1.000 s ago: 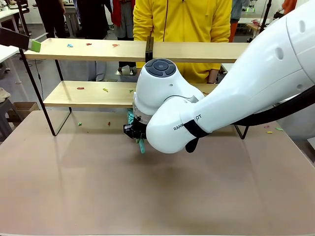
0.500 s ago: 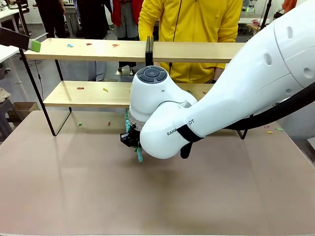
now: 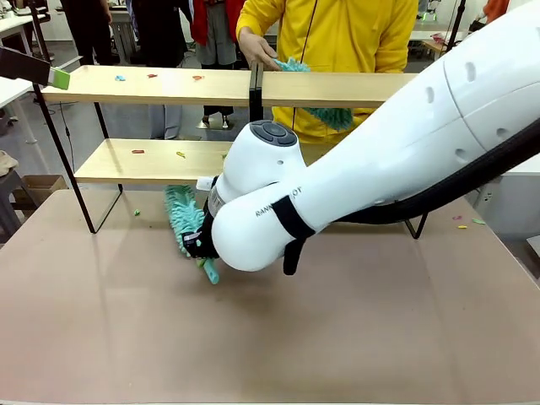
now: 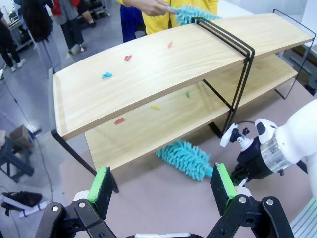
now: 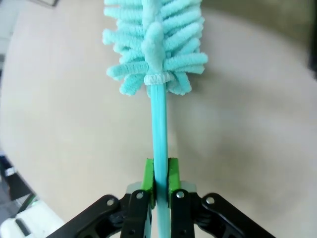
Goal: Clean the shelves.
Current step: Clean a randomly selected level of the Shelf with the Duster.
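The right gripper is clenching the thin handle of a teal duster low over the counter, aiming its fluffy head toward the gap under the lower board of the shelves, probably to sweep there. The left gripper is hanging released and empty above their end, seemingly out of the way. The shelves are standing along the counter's far side, carrying small coloured scraps on both boards, and a person's hand is working a second duster at the top board's centre post.

Right arm: glossy white rounded shells, dark grey round joint cap, black strap, thick black cable. Left claw, right claw: black linkages, green pads, screws. Person: yellow zipped jacket.
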Available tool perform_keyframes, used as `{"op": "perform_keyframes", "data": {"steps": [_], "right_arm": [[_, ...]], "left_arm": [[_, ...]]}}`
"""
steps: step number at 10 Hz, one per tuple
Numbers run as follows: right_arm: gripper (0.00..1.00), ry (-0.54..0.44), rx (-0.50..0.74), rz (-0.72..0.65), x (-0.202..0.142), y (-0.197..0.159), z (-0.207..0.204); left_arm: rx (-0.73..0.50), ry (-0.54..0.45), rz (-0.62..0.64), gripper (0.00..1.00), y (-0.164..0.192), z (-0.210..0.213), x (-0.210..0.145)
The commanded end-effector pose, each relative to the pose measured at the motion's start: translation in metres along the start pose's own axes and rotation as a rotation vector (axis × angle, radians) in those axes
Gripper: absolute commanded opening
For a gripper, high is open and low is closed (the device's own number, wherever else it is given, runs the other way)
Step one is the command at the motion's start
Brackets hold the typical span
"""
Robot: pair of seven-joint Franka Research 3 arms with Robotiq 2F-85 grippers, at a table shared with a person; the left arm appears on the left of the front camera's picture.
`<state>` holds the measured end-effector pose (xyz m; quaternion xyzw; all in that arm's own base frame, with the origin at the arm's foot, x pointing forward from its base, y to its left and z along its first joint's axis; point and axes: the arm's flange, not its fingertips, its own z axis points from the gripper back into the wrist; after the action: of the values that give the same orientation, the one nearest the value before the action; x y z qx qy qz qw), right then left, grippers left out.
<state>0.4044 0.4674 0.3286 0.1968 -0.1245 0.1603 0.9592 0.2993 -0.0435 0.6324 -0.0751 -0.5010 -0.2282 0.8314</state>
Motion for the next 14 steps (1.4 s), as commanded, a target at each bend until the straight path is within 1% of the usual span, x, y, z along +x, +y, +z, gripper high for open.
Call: {"op": "perform_keyframes", "data": {"steps": [1,4,7,10,13,14], "right_arm": [[0.13,0.053,0.093,0.05,0.009,-0.011,0.008],[0.13,0.055,0.122,0.08,0.013,0.0,0.003],[0.13,0.066,0.099,0.09,0.02,0.009,-0.006],[0.13,0.095,0.145,0.191,0.03,0.011,-0.01],[0.13,0.126,0.119,0.343,0.026,0.0,-0.005],[0.13,0.136,0.125,0.436,0.022,-0.002,-0.001]], "left_arm": [[0.006,-0.005,0.001,1.0,0.0,0.0,-0.001],[0.006,-0.005,0.001,1.0,0.0,0.0,-0.001],[0.006,-0.005,0.001,1.0,0.0,0.0,-0.001],[0.006,-0.005,0.001,1.0,0.0,0.0,-0.001],[0.006,-0.005,0.001,1.0,0.0,0.0,-0.001],[0.006,-0.005,0.001,1.0,0.0,0.0,-0.001]]}}
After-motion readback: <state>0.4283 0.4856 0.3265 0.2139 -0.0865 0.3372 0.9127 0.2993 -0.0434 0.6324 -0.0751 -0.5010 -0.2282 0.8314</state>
